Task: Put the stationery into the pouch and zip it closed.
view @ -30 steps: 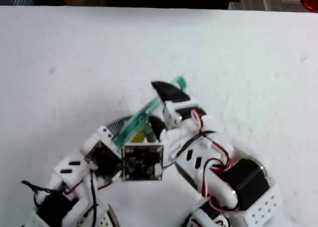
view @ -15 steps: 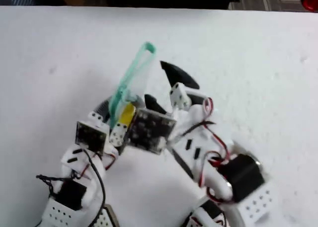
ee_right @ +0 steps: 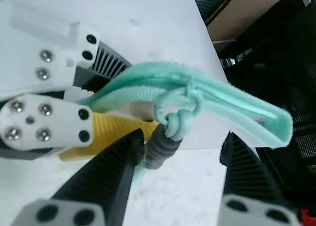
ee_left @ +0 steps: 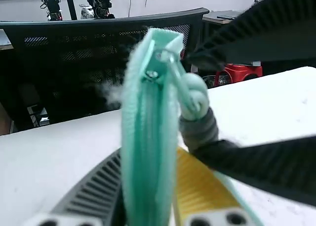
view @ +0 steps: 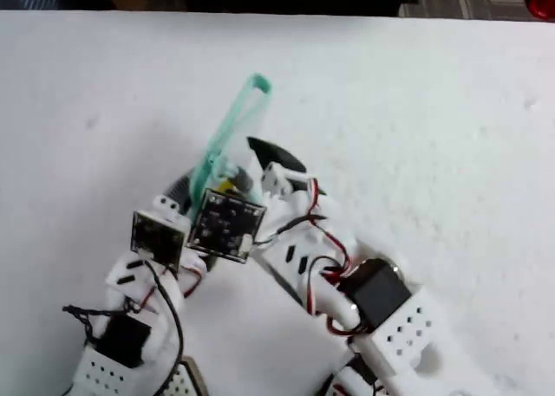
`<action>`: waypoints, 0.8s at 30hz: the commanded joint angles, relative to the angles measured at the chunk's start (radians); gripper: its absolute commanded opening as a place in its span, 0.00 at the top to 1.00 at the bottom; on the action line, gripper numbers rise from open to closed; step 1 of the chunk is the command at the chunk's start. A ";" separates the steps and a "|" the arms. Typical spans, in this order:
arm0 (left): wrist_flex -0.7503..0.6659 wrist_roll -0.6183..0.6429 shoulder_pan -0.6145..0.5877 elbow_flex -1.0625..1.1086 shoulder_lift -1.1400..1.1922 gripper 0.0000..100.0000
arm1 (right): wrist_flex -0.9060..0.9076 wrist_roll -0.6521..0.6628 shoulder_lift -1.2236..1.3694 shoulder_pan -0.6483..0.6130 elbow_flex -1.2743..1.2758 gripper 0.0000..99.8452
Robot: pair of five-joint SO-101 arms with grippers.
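A mint-green pouch (view: 231,129) stands tilted above the table, its far end pointing away from the arms. My left gripper (view: 205,185) is shut on its lower part, grey ribbed finger on one side and yellow pad (ee_left: 197,189) on the other. In the left wrist view the pouch (ee_left: 148,137) is edge-on, with the zip slider near its far end. A knotted green cord with a grey tube (ee_right: 159,149) hangs from the slider. My right gripper (ee_right: 182,137) is open, one black finger on each side of that cord; the tube lies close to one finger. No loose stationery is in sight.
The white table (view: 434,110) spreads wide around both arms. Its far edge (view: 277,13) borders a dark area with chairs. The two arms sit close together near the front edge, wrists almost touching.
The left arm swung the pouch up so its end points away. The right gripper then drew back toward the pouch, and its fingers now flank the zip cord.
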 commanded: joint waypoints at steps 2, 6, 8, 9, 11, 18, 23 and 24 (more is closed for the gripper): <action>0.014 0.009 -0.001 -0.020 -0.012 0.98 | -0.064 -0.098 0.002 -0.010 -0.006 0.76; 0.014 0.009 -0.001 -0.020 -0.012 0.98 | -0.061 -0.110 0.004 -0.050 0.002 0.82; 0.014 0.009 -0.001 -0.020 -0.012 0.98 | -0.067 -0.110 0.012 -0.065 0.018 0.89; 0.014 0.009 -0.001 -0.020 -0.012 0.98 | -0.067 -0.110 0.025 -0.068 0.020 0.91; 0.014 0.009 -0.001 -0.020 -0.012 0.98 | -0.067 -0.110 0.071 -0.067 0.017 0.94; 0.031 0.009 -0.001 -0.032 -0.012 0.97 | -0.061 -0.112 0.156 -0.065 -0.078 0.98; 0.276 0.077 0.001 -0.193 -0.012 0.84 | -0.059 -0.112 0.111 -0.065 -0.190 0.98; 0.310 0.112 -0.001 -0.221 -0.012 0.83 | -0.059 -0.112 0.110 -0.067 -0.206 0.98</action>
